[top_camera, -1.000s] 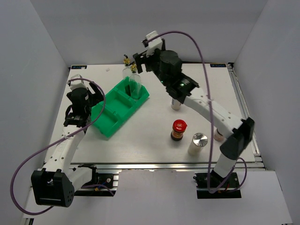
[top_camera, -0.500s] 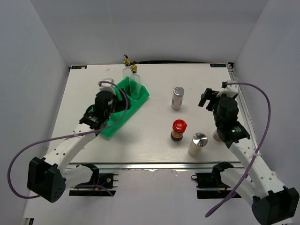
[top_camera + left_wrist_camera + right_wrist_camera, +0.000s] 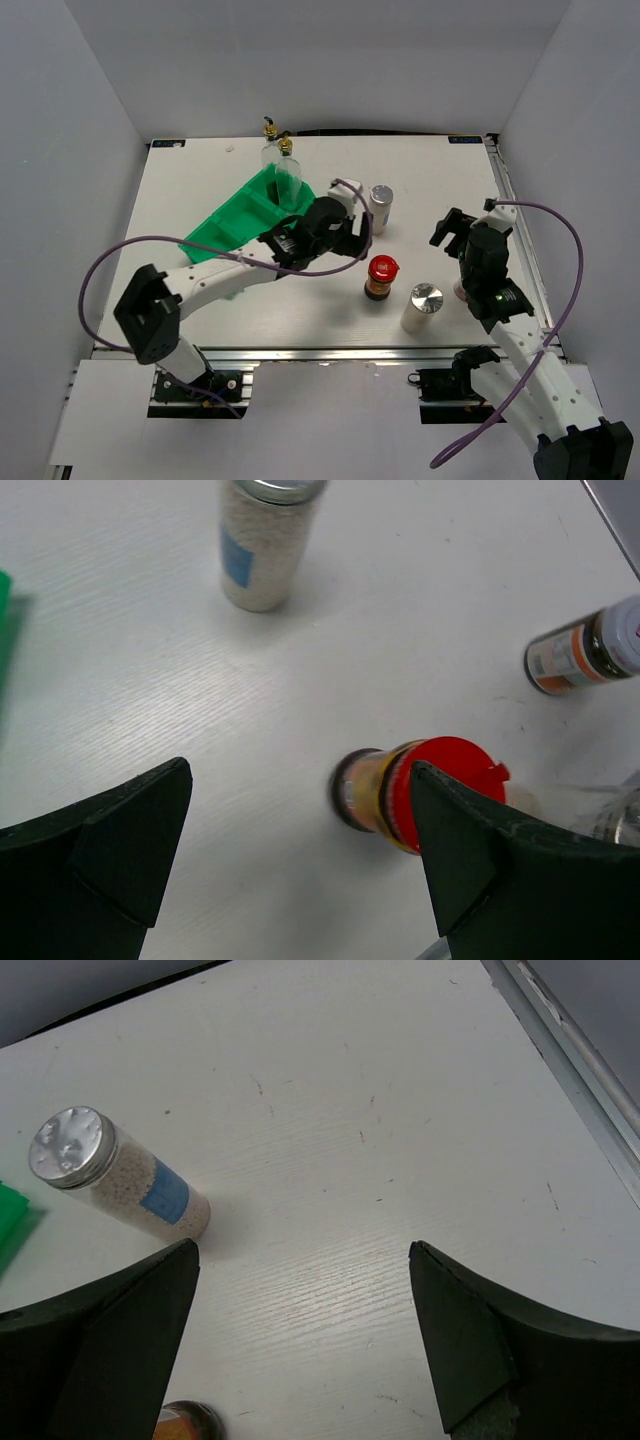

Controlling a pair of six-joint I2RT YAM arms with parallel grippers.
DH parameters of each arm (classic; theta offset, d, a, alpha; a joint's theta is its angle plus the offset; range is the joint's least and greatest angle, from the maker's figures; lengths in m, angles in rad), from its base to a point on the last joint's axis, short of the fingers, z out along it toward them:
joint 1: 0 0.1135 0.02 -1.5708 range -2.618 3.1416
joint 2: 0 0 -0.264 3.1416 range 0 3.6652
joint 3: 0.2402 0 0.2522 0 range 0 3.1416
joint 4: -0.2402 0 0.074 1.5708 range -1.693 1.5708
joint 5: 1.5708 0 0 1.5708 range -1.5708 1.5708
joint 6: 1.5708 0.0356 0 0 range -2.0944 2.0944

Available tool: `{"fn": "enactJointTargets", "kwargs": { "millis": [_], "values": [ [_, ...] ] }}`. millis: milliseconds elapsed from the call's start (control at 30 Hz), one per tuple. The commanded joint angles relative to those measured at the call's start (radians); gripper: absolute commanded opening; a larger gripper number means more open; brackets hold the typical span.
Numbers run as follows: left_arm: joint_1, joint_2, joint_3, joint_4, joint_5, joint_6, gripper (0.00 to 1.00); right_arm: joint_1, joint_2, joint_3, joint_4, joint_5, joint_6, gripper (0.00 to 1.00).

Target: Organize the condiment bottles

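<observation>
The white worktop carries everything, and the green compartmented tray is laid slantwise on its left half. The left arm is stretched past the tray toward the middle. The left gripper is held with its jaws spread wide and nothing gripped. In the left wrist view the red-lidded jar is seen beneath the gap, nearer the right-hand finger. The right gripper is held over the right side, its jaws likewise parted and empty.

The step in hand is judged to be the approach to the red-lidded jar. It would be done well if the gap were first centred over the jar. The jaws should then be lowered around the body rather than the lid, and closed only once both fingers are level.

The two glass bottles with gold pourers are tall and clear, and are found at the tray's far end. The nearer bottle is stood in the end compartment. Whether the farther bottle is inside the tray cannot be told. The broad shaker, silver-capped, is placed near the front, just beside the red-lidded jar. The slim shaker is filled with pale grains and marked with a blue label. The red-lidded jar is dark-bodied and upright between the two shakers. The white-lidded jar, dark with an orange label, is set at the right.
</observation>
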Motion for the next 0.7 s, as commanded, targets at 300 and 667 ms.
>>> {"fn": "enactJointTargets", "kwargs": {
  "millis": [300,667],
  "values": [
    [-0.152,0.211,0.192,-0.065,0.085,0.073,0.98,-0.027,-0.054,-0.034,-0.017,0.123,0.039,0.90],
    [-0.186,0.260,0.211,-0.086,0.067,0.082,0.94,-0.031,-0.054,-0.042,-0.004,0.119,0.034,0.90]
  ]
}}
